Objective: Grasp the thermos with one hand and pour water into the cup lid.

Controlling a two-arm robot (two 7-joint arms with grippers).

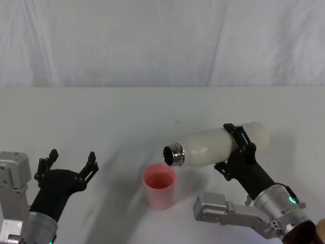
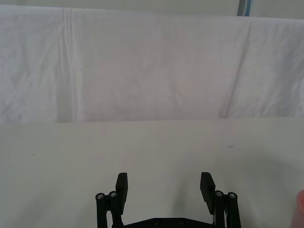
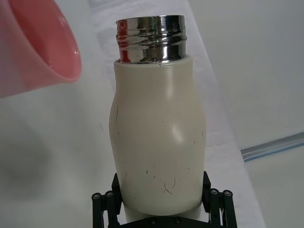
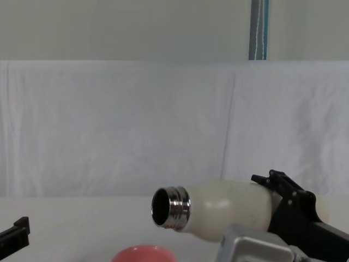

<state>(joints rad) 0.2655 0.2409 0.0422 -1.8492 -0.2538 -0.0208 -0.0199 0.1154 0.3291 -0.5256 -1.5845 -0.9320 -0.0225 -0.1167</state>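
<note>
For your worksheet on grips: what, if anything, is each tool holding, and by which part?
The right tool clamps the thermos around its lower body, near the base. The left tool is open and holds nothing.

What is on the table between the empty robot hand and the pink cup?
Nothing. In the head view, just bare white table lies between the open left gripper and the cup lid.

A white table [image 1: 101, 112] spread across the scene, its surface matte and faintly shadowed. Behind it hung a white cloth backdrop [image 4: 120, 125], creased in long vertical folds. Above the cloth ran a plain pale wall [image 4: 109, 27], and a narrow blue-grey vertical strip [image 4: 259, 30] stood against it toward the right.
</note>
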